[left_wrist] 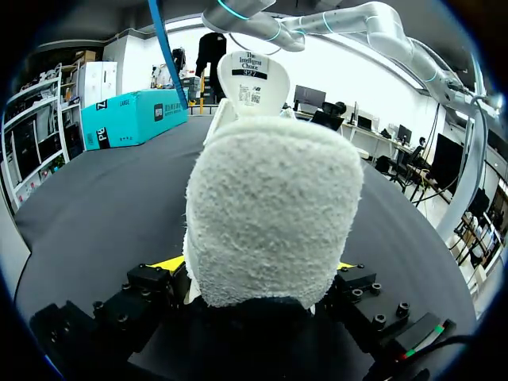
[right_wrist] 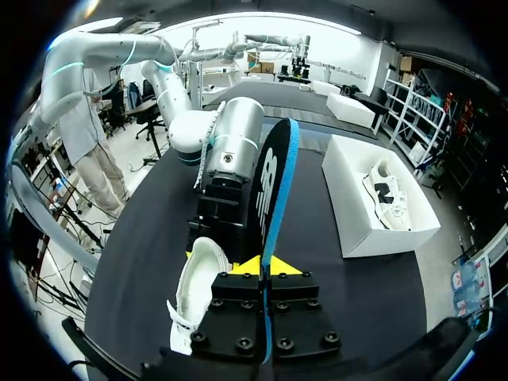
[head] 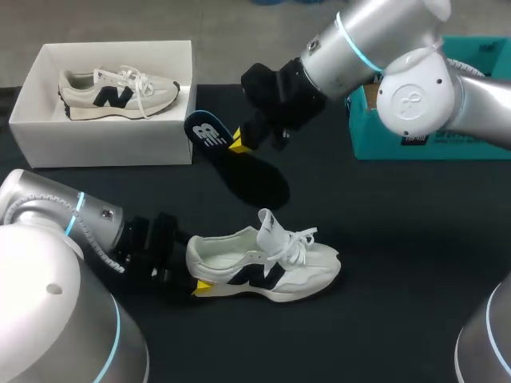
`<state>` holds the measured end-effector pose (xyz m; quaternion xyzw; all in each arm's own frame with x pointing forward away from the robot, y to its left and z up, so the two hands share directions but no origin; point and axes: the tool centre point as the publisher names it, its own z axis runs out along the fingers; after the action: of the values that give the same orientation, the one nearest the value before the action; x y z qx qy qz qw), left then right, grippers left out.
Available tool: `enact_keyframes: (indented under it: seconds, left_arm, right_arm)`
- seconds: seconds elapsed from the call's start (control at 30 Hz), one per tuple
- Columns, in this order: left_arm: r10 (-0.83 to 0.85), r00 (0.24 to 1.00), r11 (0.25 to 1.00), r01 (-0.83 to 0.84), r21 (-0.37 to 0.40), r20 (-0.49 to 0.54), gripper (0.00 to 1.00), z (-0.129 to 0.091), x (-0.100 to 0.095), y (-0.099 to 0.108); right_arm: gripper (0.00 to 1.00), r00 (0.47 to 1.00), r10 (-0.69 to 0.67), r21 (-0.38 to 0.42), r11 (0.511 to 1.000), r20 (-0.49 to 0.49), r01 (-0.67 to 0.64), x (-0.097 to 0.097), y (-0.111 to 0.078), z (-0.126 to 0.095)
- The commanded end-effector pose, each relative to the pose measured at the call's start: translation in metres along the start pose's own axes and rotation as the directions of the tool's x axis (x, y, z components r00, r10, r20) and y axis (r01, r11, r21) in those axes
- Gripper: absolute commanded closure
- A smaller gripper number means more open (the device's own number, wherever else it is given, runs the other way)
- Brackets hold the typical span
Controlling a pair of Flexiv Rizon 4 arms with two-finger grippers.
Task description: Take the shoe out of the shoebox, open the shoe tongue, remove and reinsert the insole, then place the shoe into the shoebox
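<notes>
Shoe [head: 263,263] is gripped at its heel by the left claw [head: 198,278], on the surface [head: 383,239]; the insole [head: 259,175] is clenched edgewise in the right claw [head: 238,144].

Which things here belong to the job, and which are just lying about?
Job: shoe in left gripper, insole in right gripper, shoebox.
Lying about: second shoe in the shoebox, teal box.

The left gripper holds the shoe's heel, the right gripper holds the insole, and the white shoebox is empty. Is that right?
Not quite: the white shoebox is not empty; the head view shows a second shoe lying in it. The rest is right.
</notes>
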<state>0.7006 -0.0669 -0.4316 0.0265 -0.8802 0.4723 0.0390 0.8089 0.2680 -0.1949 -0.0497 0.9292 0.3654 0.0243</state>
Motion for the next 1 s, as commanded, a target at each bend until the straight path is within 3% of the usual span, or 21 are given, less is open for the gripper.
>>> enact_keyframes:
  seconds: [0.03, 0.47, 0.7, 1.0]
  left_arm:
    - [-0.001, 1.000, 1.000, 0.001, -0.006, 0.000, 1.00, 0.005, -0.001, 0.005]
    - [-0.001, 1.000, 1.000, 0.001, -0.006, 0.000, 1.00, 0.005, -0.001, 0.005]
    - [-0.001, 1.000, 1.000, 0.001, -0.006, 0.000, 1.00, 0.005, -0.001, 0.005]
    - [-0.001, 1.000, 1.000, 0.001, -0.006, 0.000, 1.00, 0.005, -0.001, 0.005]
  right_arm:
    - [1.00, 1.000, 0.000, 0.002, 1.000, 0.002, 0.000, 0.000, 0.000, 0.001]
    - [1.00, 1.000, 0.000, 0.002, 1.000, 0.002, 0.000, 0.000, 0.000, 0.001]
    - [1.00, 0.995, 0.033, -0.123, 0.992, 0.091, -0.021, 0.009, 0.004, -0.051]
    - [1.00, 0.987, 0.131, -0.304, 0.948, 0.090, -0.098, 0.017, 0.012, -0.102]
